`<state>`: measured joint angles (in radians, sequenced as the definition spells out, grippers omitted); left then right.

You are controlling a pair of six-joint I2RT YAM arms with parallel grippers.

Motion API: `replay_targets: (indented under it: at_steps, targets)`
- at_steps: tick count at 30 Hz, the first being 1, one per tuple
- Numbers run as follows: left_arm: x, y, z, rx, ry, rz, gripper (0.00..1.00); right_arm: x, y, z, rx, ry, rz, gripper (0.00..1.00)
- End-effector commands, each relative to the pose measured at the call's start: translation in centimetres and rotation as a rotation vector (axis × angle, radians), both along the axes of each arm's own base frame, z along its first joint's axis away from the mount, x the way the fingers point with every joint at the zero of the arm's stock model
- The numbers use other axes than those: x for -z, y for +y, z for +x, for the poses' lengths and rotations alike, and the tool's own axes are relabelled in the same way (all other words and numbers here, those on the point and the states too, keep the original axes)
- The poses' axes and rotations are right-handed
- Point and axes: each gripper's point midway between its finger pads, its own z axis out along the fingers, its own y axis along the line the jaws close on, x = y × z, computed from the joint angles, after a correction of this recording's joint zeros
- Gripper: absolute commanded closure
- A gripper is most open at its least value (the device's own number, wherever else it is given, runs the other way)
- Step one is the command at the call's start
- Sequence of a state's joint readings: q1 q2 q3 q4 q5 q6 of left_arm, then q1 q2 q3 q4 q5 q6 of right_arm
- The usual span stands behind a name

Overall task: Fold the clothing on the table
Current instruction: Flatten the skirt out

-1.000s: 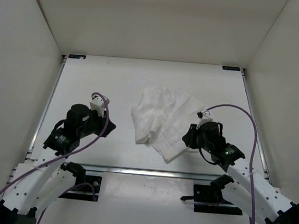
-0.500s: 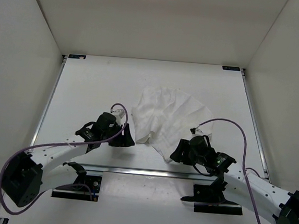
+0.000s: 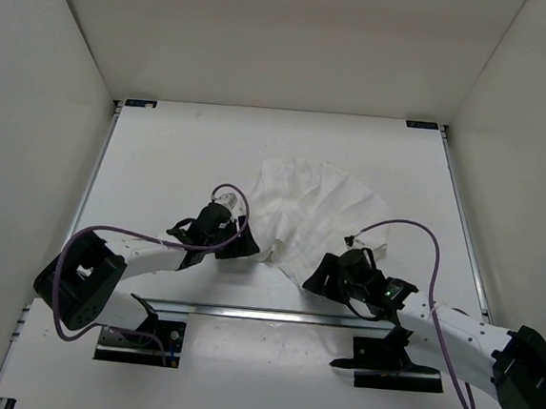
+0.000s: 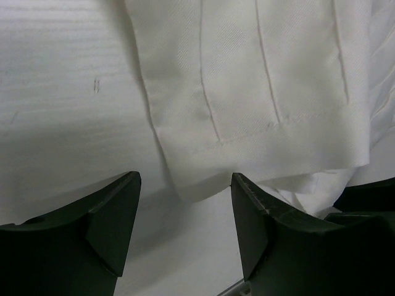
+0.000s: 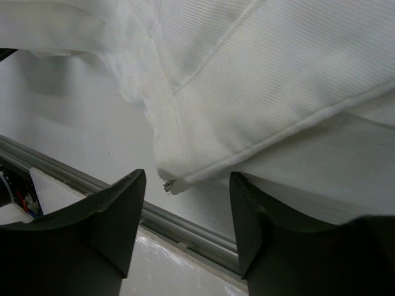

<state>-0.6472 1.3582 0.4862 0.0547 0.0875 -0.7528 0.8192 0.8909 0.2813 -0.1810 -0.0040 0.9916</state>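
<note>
The white clothing point(image 3: 310, 217) lies crumpled and partly doubled over in the middle of the table point(image 3: 162, 157). My left gripper point(image 3: 243, 245) is low at the garment's near left corner. In the left wrist view this gripper point(image 4: 185, 179) is open, and the pleated hem corner point(image 4: 259, 80) lies just ahead of the fingertips with nothing between them. My right gripper point(image 3: 316, 277) is at the near pointed corner. In its wrist view this gripper point(image 5: 187, 174) is open too, with the seamed corner tip point(image 5: 259, 74) just ahead of its fingers.
The metal rail point(image 3: 273, 314) along the table's near edge runs just behind both grippers and shows under the right fingers as rail point(image 5: 92, 185). White walls stand on three sides. Purple cables loop over both arms.
Both arms have swung inward and down to the garment's near corners, the left from just left of the garment. Both grippers went from shut to open. The clothing has not moved.
</note>
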Motion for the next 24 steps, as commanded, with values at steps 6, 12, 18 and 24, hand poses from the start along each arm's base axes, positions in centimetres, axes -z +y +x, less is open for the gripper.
replay_targets:
  at_steps: [6,12,18,24]
  targets:
    - [1.0,-1.0,1.9,-0.060,-0.004,0.012,0.34,1.2,-0.8,0.6,0.037,-0.001,-0.026,0.79]
    - [0.4,-2.6,2.6,-0.035,-0.031,-0.045,0.89,0.1,-2.0,1.1,0.020,-0.055,-0.020,1.00]
    - [-5.5,-1.6,4.0,-0.044,-0.142,-0.080,1.00,-6.9,-2.7,3.7,-0.053,-0.212,0.075,1.00]
    - [-15.6,1.6,4.8,-0.070,-0.325,-0.081,1.00,-16.8,-3.7,6.0,-0.121,-0.441,0.096,1.00]
